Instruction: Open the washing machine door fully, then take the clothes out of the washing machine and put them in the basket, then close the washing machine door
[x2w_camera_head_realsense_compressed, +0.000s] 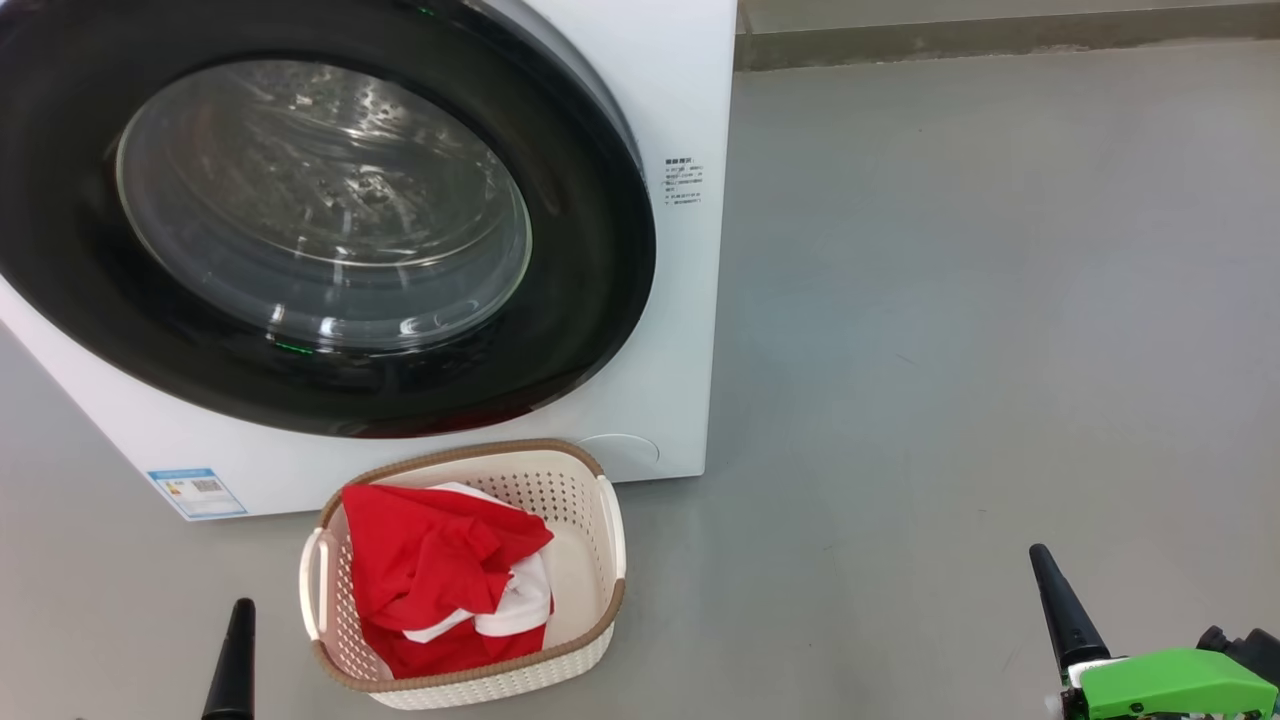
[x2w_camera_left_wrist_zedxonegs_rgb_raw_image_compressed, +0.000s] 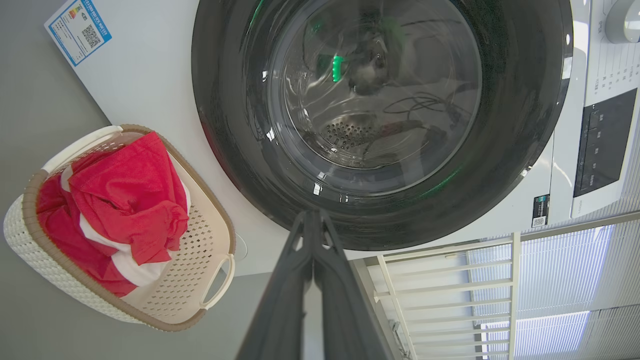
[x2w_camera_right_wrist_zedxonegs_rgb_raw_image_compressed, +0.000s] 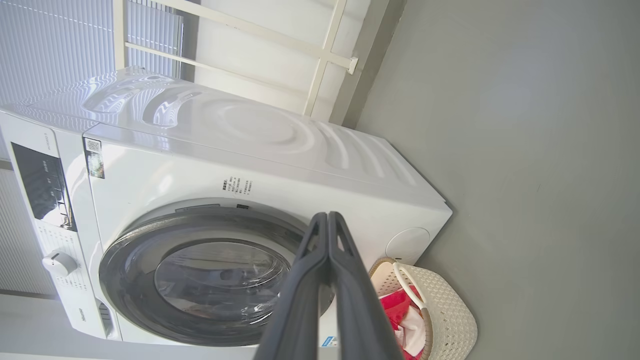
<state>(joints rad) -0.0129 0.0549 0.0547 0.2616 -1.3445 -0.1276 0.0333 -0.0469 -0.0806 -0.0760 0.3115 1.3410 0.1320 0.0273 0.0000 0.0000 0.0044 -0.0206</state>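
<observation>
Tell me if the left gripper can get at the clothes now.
Probably yes: the clothes lie uncovered in the basket beside the left gripper, bare floor between; its shut jaws must open first.

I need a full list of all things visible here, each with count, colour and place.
washing machine: one, white, on the grey floor
washing machine door: one, black ring with clear glass, closed on the machine's front
basket: one, cream with brown rim, on the floor before the machine
clothes: one heap, red and white, inside the basket
label sticker: one, blue, machine's lower front
left end effector: one, dark, shut, left of the basket
right end effector: one, dark, shut, far right of the basket
</observation>
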